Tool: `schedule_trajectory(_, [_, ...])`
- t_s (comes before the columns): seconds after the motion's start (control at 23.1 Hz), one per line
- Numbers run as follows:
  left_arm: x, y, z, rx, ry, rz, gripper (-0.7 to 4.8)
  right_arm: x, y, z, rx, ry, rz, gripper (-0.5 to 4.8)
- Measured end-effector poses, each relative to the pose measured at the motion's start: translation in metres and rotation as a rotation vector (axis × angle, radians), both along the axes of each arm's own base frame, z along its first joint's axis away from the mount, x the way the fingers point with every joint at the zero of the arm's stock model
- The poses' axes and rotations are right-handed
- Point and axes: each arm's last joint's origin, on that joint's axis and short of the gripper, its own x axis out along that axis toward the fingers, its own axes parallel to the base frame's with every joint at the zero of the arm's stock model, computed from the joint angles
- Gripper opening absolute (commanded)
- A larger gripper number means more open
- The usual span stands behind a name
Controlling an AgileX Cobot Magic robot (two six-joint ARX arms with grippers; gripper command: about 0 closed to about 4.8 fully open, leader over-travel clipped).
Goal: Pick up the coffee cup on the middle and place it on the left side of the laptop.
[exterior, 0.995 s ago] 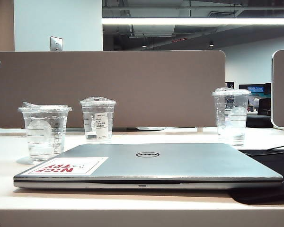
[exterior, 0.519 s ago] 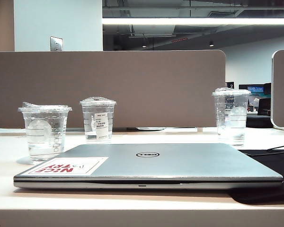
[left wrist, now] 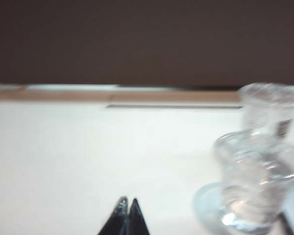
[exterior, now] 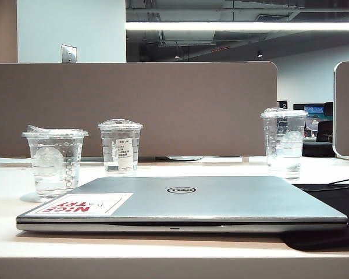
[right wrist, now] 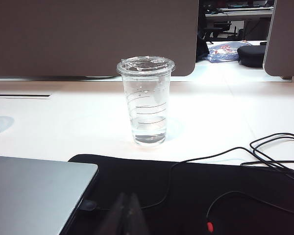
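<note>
Clear plastic marks every vessel on the pale, smooth desk [exterior: 6, 192]: the coffee cup [exterior: 54, 163], with its flat rimmed lid, faint whitish emblem and horizontal lines, stands just off the laptop's [exterior: 221, 200] left rear corner, apart from it, with a little water in the bottom. Behind it and toward the middle stands a smaller cup with a white label [exterior: 121, 147] under a domed lid, and far to the right a taller cup [exterior: 284, 142], also domed. The laptop is a thin silver-grey slab, closed and flat, with a round logo and a red-and-white sticker [exterior: 81, 204] on its lid; its right edge lies over a black mat [right wrist: 196, 196] crossed by thin black cables [right wrist: 264, 159]. A matte brown partition [exterior: 134, 107] closes the back of the desk. Bare desk lies open left of the coffee cup and in front of it. The left tool [left wrist: 127, 201] is closed, its dark tips meeting in a point above empty white desk, with two blurred clear cups off to one side (the nearer looks like the coffee cup, though the blur leaves that unsure). The right tool [right wrist: 127, 198] is likewise closed, over the mat beside the laptop's corner, facing the taller cup.
</note>
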Motion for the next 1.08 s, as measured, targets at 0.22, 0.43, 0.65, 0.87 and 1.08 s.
schedule_trajectory(0.22, [-0.0031, 0.0011, -0.0033, 0.015, 0.033, 0.029, -0.06, 0.0, 0.0, 0.0, 0.0, 0.0, 0.0, -0.05])
schedule_trajectory(0.43, [-0.0038, -0.0015, -0.0002, 0.019, 0.029, -0.062, -0.06, 0.0, 0.0, 0.0, 0.0, 0.0, 0.0, -0.05])
schedule_trajectory(0.65, [-0.0038, -0.0021, -0.0005, 0.019, 0.03, -0.083, -0.06, 0.0, 0.0, 0.0, 0.0, 0.0, 0.001, -0.05])
schedule_trajectory(0.87, [-0.0033, -0.0023, -0.0025, 0.02, 0.034, -0.088, -0.06, 0.0, 0.0, 0.0, 0.0, 0.0, 0.001, -0.05])
schedule_trajectory(1.08, [-0.0027, -0.0024, -0.0058, 0.021, 0.049, -0.09, -0.06, 0.0, 0.0001, 0.0, 0.0, 0.0, 0.001, -0.05])
